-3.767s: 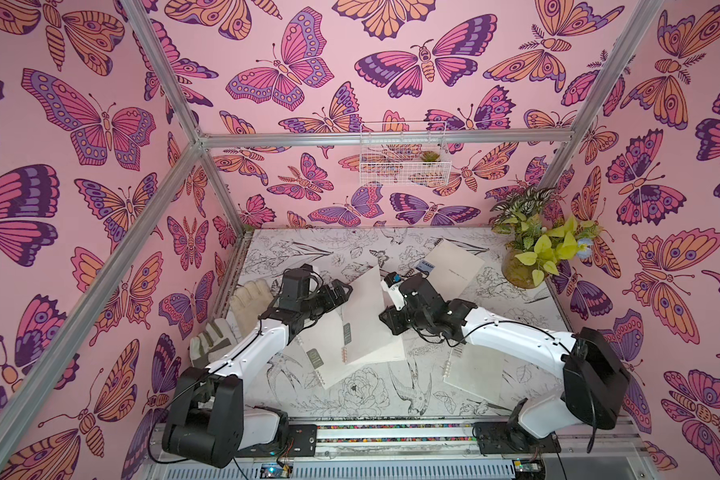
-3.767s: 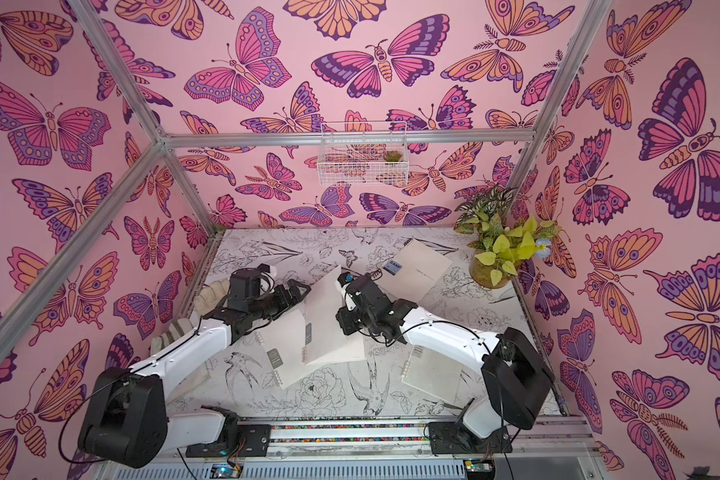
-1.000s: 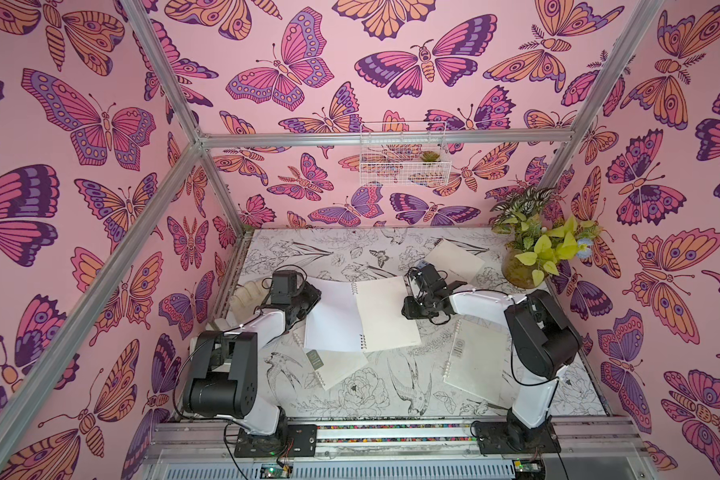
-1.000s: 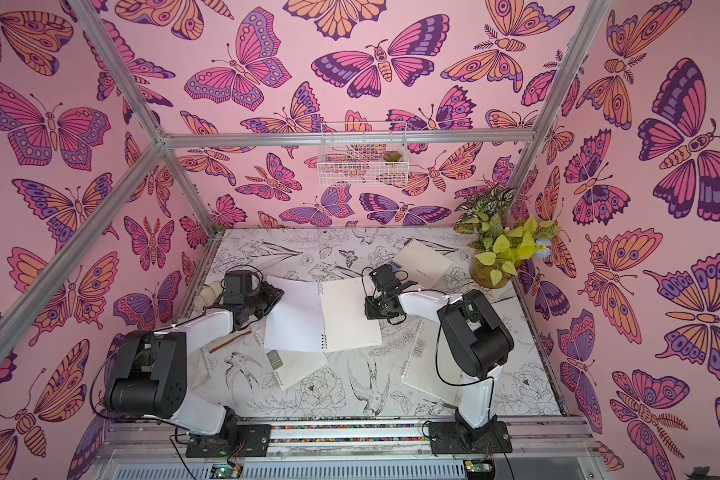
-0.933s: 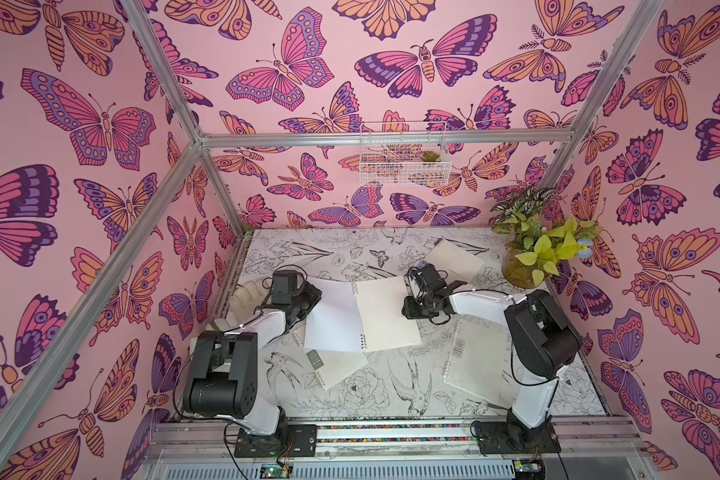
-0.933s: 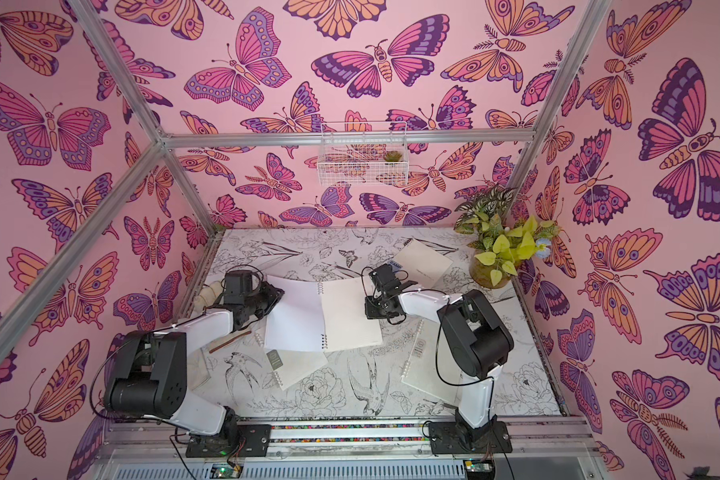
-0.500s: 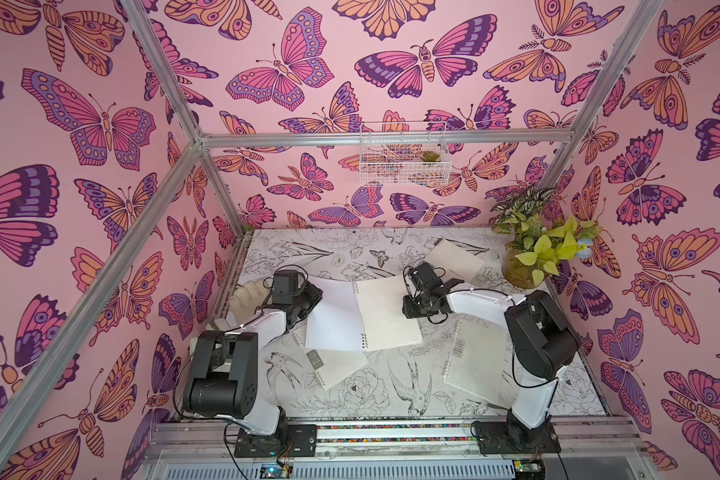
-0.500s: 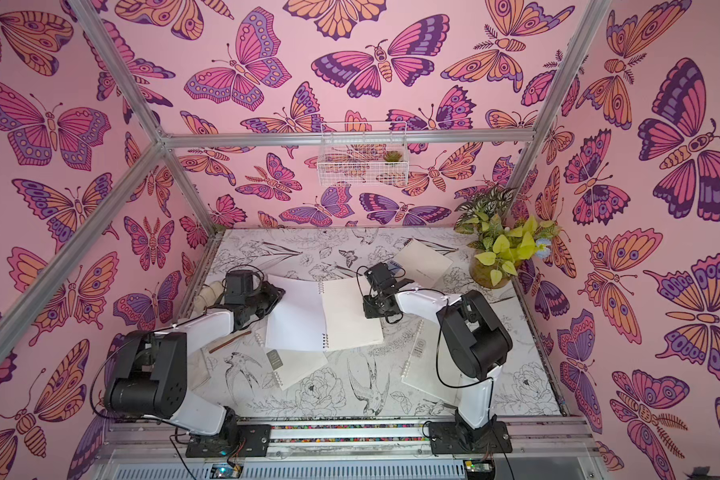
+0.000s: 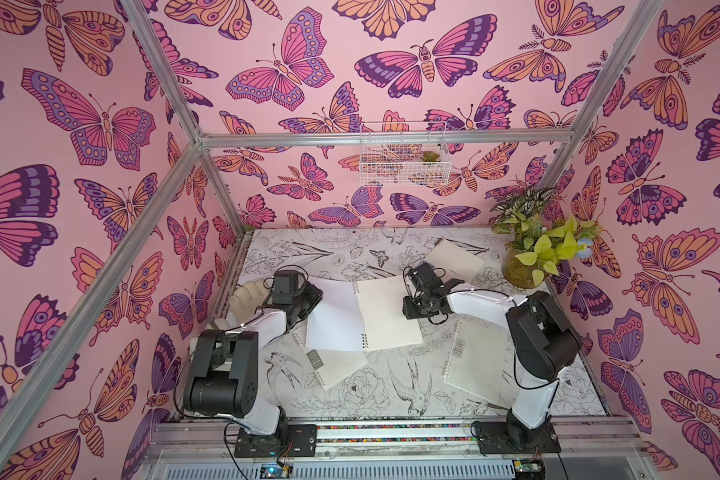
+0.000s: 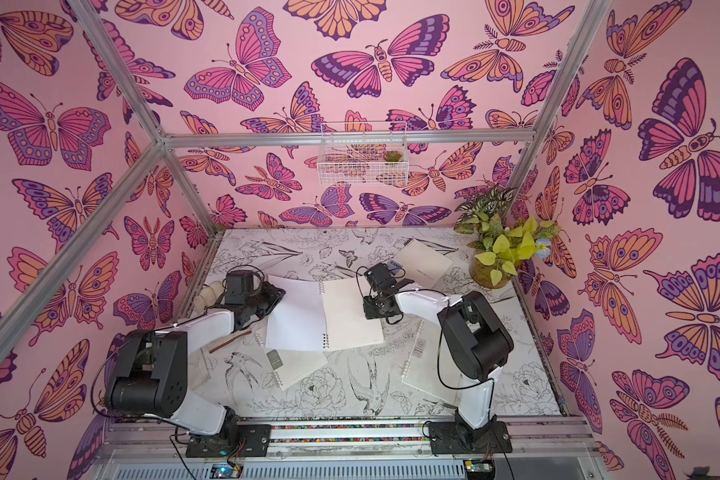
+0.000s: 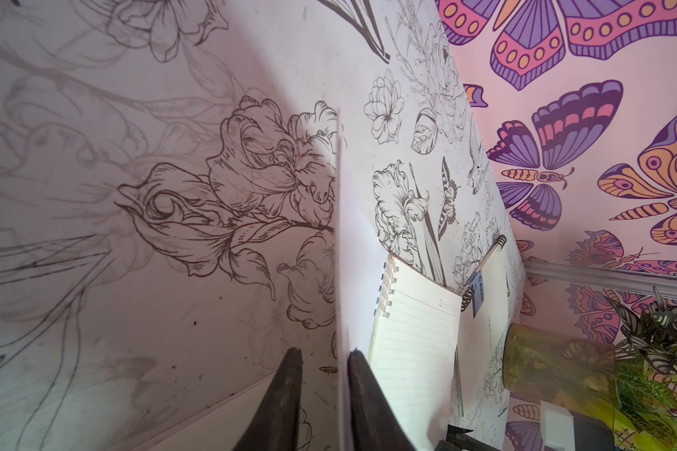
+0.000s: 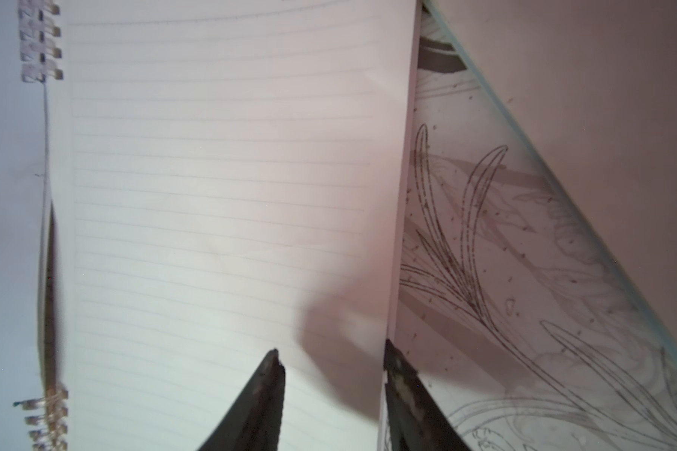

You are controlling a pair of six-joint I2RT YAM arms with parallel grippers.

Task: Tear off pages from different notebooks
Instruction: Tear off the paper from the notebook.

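An open notebook (image 9: 385,313) with white rings lies flat mid-table, its white left page (image 9: 333,316) spread out. My left gripper (image 9: 314,297) sits at that page's outer edge. In the left wrist view the page (image 11: 342,273) stands edge-on between my fingers, against one of them, with a gap to the other. My right gripper (image 9: 410,309) is open astride the right edge of the lined page (image 12: 219,195). Three shut notebooks lie around: front left (image 9: 337,365), right (image 9: 474,361), and the CAMP one (image 9: 454,259) at the back.
A white glove (image 9: 250,295) lies by the left wall behind my left arm. A potted plant (image 9: 533,257) fills the back right corner. A wire basket (image 9: 402,160) hangs on the back wall. A brown stick (image 10: 229,341) lies near my left arm.
Nearly four seconds ago my right gripper held the notebook up; now it lies open on the table. Over the last second the right jaws widened slightly; the left arm stayed put.
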